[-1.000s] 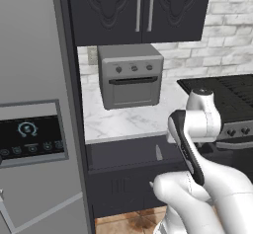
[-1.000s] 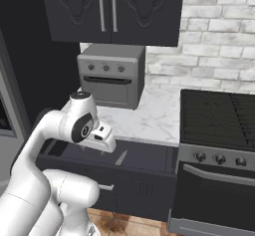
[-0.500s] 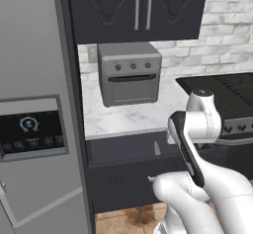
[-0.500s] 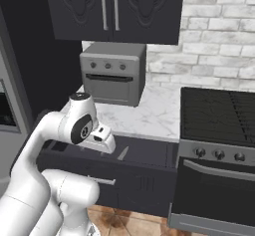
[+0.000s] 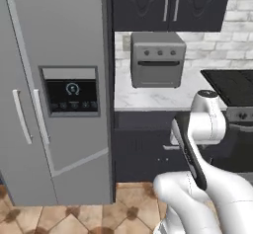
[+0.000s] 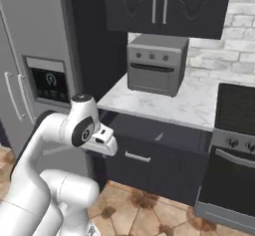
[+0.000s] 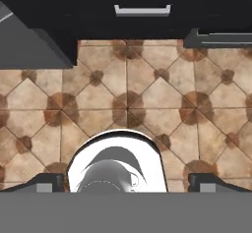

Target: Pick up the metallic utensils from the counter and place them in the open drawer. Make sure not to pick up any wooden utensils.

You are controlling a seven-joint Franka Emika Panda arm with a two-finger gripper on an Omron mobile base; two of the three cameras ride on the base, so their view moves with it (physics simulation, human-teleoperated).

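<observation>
**A:** Two fingers spread as wide as they go, with nothing between them. The gripper [image 7: 126, 184] hangs over the floor tiles [image 7: 147, 104] and touches nothing.

**B:** And the drawer [image 6: 149, 133]?

**A:** Pulled out under the marble worktop [image 6: 164, 100], with its bar handle [image 7: 142, 10] just ahead of the hand.

**B:** Then I'd judge this a travelling step. Keep the arm tucked, clear that drawer front, and face the island counter squarely before reaching for anything.

The white arm [image 5: 202, 144] rose from its base, folded at a dark-jointed elbow and bent back down, so the hand pointed at the ground — the gripper [image 7: 126, 182] empty, its two dark finger tips [image 7: 44, 183] spread wide apart, touching nothing.
</observation>
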